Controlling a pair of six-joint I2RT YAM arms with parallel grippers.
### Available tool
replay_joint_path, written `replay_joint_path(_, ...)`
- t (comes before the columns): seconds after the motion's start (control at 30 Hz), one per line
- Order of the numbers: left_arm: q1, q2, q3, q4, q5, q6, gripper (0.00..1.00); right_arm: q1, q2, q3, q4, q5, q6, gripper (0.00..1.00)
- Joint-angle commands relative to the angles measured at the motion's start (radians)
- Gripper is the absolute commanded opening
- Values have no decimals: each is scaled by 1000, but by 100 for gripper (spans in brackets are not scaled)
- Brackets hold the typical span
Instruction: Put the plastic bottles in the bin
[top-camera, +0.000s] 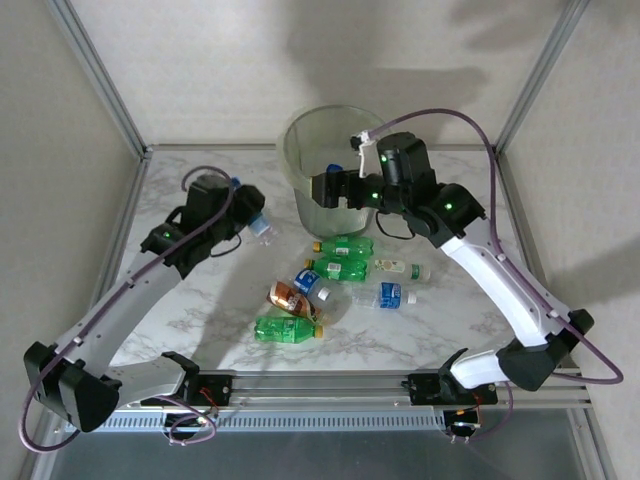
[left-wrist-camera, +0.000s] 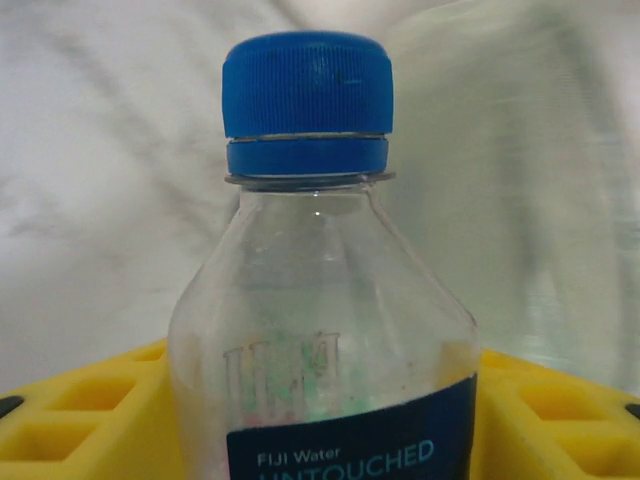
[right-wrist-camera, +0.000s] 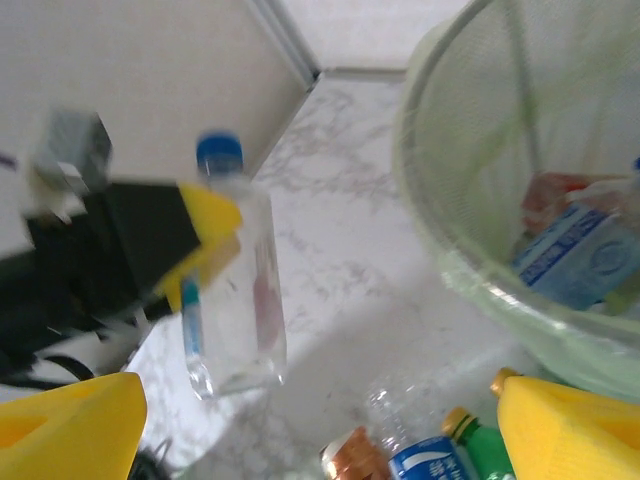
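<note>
Right wrist view: bottles (right-wrist-camera: 572, 255) are noted in the bin (right-wrist-camera: 428, 235) beyond the parted, empty jaws of the right gripper (right-wrist-camera: 320, 430); a clear bottle (left-wrist-camera: 320, 330) is clamped by the left gripper (right-wrist-camera: 210, 250); loose bottles (top-camera: 338, 266) are left beneath.

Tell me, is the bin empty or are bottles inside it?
Not empty. In the right wrist view, a blue-labelled bottle lies inside the bin, with something reddish beside it; how many, cannot tell.

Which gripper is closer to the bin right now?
Right. The right gripper hangs open beside the near wall of the bin; the left gripper is off to its left, shut on a clear bottle.
</note>
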Motion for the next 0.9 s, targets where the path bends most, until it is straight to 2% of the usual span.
replay_joint_path(0.0,-1,13,87,80,117,73,60,8,13,24,1,-148,-22,92)
replay_joint_path(0.2,-25,70,179,114,215,116,60,39,25,37,-4,-188,-33,96)
replay_joint_path(0.4,-75,112,219,92,211,150,60,52,44,54,-5,-171,-32,97)
replay_joint_path(0.67,-89,123,241,111,266,156,60,53,66,65,-8,-136,-39,97)
replay_joint_path(0.87,-90,127,246,145,327,139,60,54,88,85,0,-147,-39,93)
